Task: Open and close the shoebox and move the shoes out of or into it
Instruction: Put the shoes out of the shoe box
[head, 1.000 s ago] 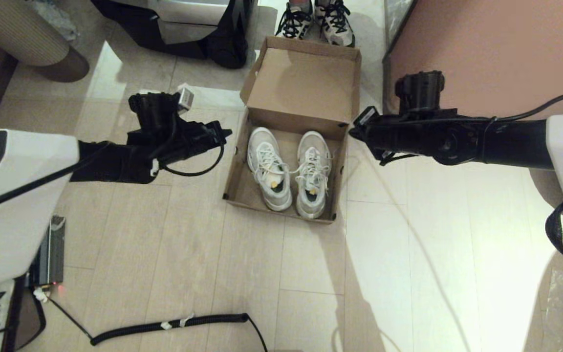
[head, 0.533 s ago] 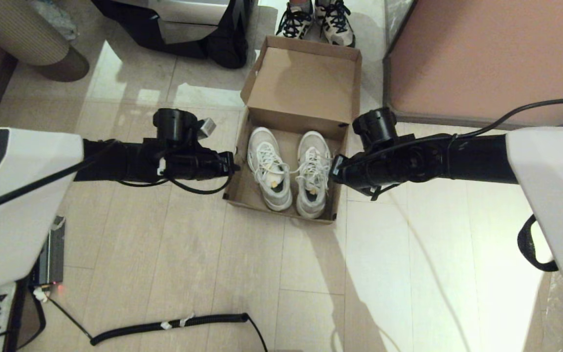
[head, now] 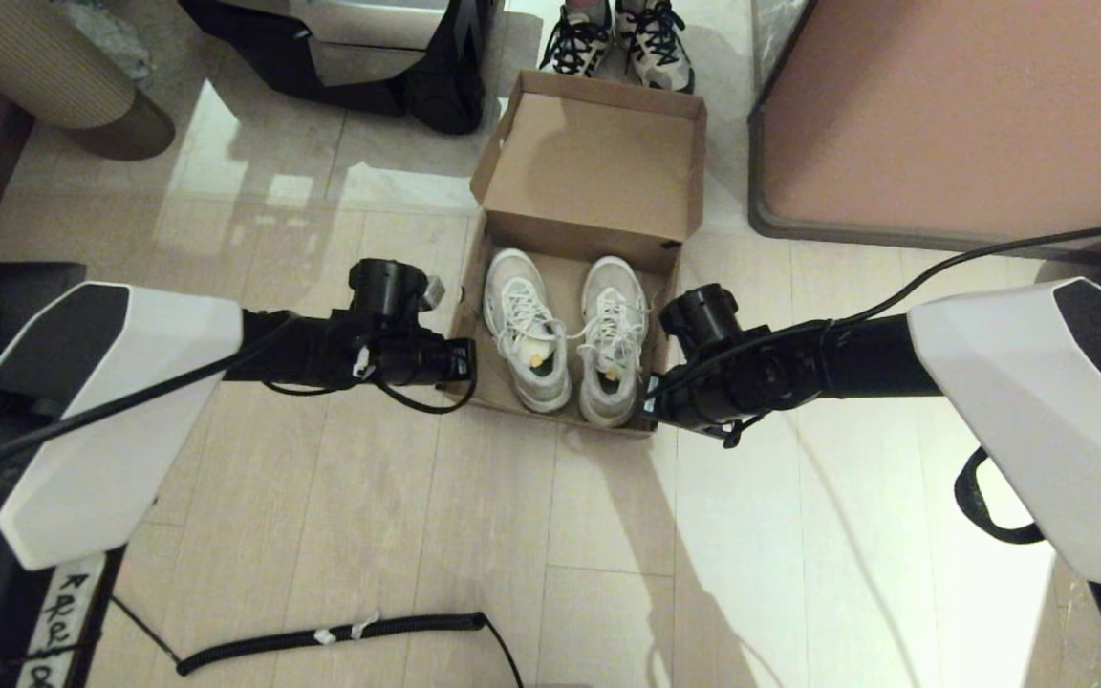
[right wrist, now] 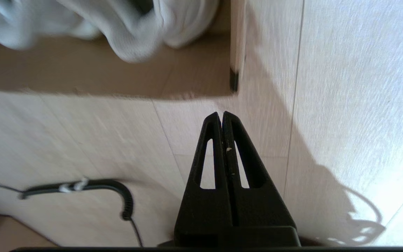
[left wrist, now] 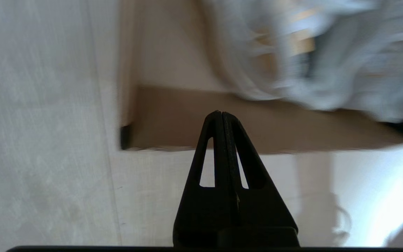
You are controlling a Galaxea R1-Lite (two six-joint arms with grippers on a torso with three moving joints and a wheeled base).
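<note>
Shoebox [head: 484,377]: centre of the head view, on the floor [head: 369,535], lid open and leaning toward the upper edge.
Shoes [head: 565,334]: side by side inside the shoebox, toes toward the lid.
Left gripper [left wrist: 221,113]: fingers pressed together, empty, at the shoebox's left wall near its lower corner.
Right gripper [right wrist: 221,113]: fingers pressed together, empty, just beside the lower right corner.
Cable [head: 340,633]: coiled, lower left.
</note>
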